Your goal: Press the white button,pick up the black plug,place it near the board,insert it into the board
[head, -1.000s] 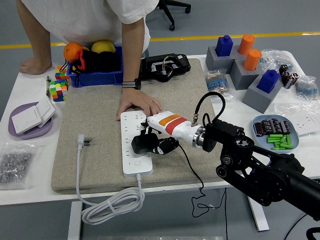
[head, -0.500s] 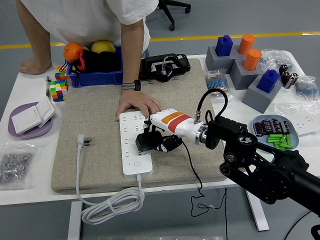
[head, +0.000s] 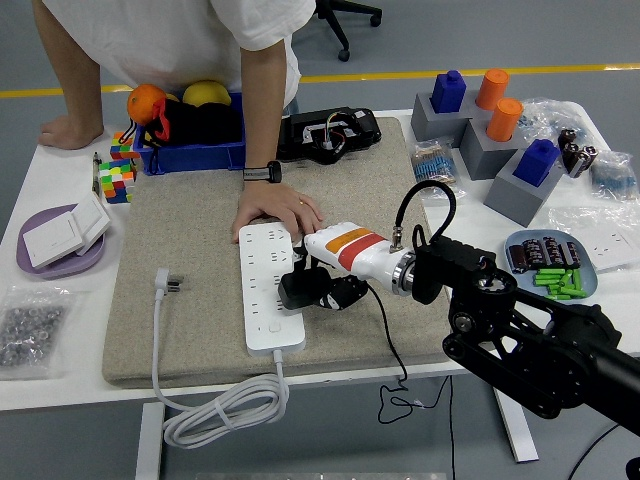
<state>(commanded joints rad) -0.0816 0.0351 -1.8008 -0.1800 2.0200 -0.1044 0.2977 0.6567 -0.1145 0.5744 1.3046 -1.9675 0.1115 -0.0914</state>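
One white table (head: 40,385), spanning the frame. One grey felt mat (head: 200,330) over its centre. One person (head: 200,30) at the top of the frame, leaning in; one hand (head: 278,210) laid flat on the far end of the board, the other hand (head: 68,131) resting on the table at upper left.

One robot right arm (head: 530,350), black, entering from the lower right. One robot right hand (head: 318,288), white-and-orange shelled, at frame centre; its dark fingers are curled round the black plug (head: 297,289), which sits at the right edge of the board's middle section. Whether its pins are seated in a socket cannot be told.

One white power board (head: 268,290), lying lengthwise on the mat, just left of centre. One white cable (head: 215,410) coiled at the bottom edge, ending in one white plug (head: 164,281) lying on the mat at left. One white button (head: 274,326) near the board's near end.

Upper right: three grey blocks (head: 520,190) carrying two blue (head: 540,160) and two orange pegs (head: 504,118). One blue bin (head: 190,150) at upper left, holding fruit. One black case (head: 330,135) at top centre. One purple plate (head: 55,255) at left, bearing white switch panels. One blue dish (head: 590,262) at right, with green pieces (head: 557,281) and dark cylinders. One stack of coloured cubes (head: 117,175) at upper left. One bag of small parts (head: 30,335) at lower left.
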